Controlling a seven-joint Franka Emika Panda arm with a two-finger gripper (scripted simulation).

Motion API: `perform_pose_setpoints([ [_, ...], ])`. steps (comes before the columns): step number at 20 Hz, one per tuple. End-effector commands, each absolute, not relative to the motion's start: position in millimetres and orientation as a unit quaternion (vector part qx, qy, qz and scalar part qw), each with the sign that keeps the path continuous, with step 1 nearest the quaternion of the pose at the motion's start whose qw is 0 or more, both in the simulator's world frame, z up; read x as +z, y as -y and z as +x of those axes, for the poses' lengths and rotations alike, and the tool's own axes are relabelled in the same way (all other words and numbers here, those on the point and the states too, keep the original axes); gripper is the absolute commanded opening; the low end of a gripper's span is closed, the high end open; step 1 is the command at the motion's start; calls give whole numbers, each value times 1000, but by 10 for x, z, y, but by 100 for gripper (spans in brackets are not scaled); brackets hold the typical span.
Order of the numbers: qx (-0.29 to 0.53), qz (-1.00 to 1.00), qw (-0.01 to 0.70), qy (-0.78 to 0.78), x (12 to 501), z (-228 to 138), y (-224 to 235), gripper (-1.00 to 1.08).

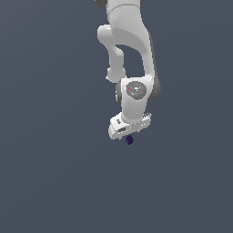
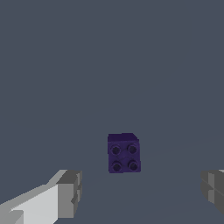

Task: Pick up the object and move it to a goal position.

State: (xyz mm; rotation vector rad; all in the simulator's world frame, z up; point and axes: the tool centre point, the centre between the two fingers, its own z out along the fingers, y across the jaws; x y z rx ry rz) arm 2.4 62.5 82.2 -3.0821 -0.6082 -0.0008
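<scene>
**Open jaws poised over the purple cube**

Our gripper (image 2: 139, 192) stands spread wide, its two grey fingers (image 2: 70, 192) well apart and holding nothing, as the wrist view shows. Between them, and a little beyond the fingertips, sits the object (image 2: 124, 153), a tiny dark purple cube with four round studs on its upper face, resting on the plain grey floor (image 2: 109, 65). It lies nearer one finger than the other, so it is not quite centred in the gap.

From the exterior view we see the white arm (image 1: 132, 50) reaching down, its hand (image 1: 129, 124) tilted, with the cube (image 1: 129, 140) just below it and far smaller than the hand itself. Whether the fingertips have reached the cube's level we cannot tell.

We judge the task to be in its approach step: the grasp is not yet made. The next move, as we read it, calls for centring the jaws on the cube, lowering until the fingers flank it, then closing. No goal marker is visible in either view.
</scene>
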Motion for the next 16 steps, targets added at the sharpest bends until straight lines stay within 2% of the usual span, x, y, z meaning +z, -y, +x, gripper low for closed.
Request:
perform_pose_setpoints([
  [1, 0, -978, 0, 211, 757, 20, -677, 100],
  [10, 0, -976, 0, 217, 675, 12, -700, 100],
  [16, 0, -976, 0, 219, 404, 2, -704, 100],
])
